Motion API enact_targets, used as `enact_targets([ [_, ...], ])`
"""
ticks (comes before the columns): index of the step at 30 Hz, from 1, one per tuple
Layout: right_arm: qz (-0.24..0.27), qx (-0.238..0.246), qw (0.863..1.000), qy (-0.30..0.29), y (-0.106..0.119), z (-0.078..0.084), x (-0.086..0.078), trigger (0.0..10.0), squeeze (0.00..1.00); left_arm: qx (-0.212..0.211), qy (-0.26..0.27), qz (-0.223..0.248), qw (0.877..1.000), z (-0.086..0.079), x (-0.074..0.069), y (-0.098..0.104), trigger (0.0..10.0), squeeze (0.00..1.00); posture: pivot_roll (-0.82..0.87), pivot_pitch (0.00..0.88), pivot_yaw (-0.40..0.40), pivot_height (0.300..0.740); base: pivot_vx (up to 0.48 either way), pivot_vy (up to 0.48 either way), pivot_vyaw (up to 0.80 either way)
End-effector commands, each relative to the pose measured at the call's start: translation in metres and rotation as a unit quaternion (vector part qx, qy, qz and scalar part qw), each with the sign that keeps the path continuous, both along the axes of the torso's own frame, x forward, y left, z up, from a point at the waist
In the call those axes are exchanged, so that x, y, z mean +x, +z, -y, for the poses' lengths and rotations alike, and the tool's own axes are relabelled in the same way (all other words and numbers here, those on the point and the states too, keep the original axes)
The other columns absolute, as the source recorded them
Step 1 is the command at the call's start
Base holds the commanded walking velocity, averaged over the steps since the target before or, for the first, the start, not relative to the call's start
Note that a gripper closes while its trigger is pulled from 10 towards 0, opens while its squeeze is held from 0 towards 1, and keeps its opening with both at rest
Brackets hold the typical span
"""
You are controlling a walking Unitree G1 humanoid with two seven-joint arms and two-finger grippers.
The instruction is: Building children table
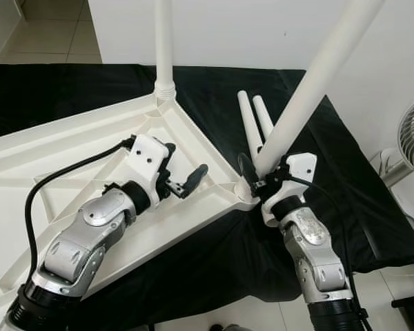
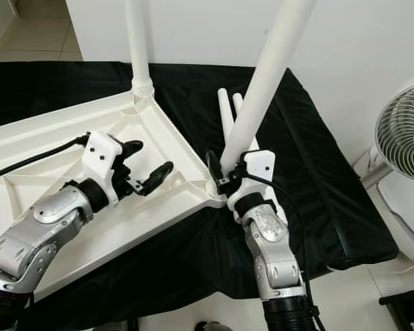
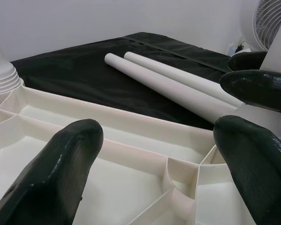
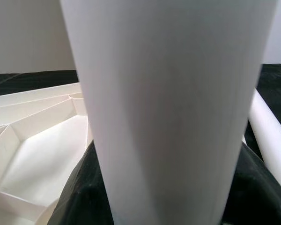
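The white tabletop (image 1: 90, 145) lies upside down on the black cloth (image 1: 317, 172). One leg (image 1: 164, 48) stands in its far corner. The right gripper (image 1: 257, 181) squeezes a tilted leg (image 1: 310, 89) at the near corner. The left gripper (image 1: 183, 171) hangs wide open over the tabletop, holding nothing. Two spare legs (image 1: 255, 124) lie on the cloth beside that corner.

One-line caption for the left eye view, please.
Right tool grips a tilted white leg at the upturned tabletop's corner; left tool open above it.
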State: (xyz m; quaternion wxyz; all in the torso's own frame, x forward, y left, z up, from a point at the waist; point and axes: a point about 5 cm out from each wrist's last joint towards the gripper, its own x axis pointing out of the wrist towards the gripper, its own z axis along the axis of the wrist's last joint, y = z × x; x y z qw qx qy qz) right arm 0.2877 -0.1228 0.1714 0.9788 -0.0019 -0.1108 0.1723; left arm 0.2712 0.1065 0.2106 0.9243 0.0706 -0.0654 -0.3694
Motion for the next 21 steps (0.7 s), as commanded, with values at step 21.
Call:
enact_targets([
  [21,-0.097,-0.011,0.991,-0.088,-0.039,-0.002,0.0044,10.0,0.0,0.009,-0.039,-0.007,0.999,0.0035,-0.0052,-0.002,10.0,0.0,0.09,0.185,-0.056,0.74,0.0,0.0,0.0],
])
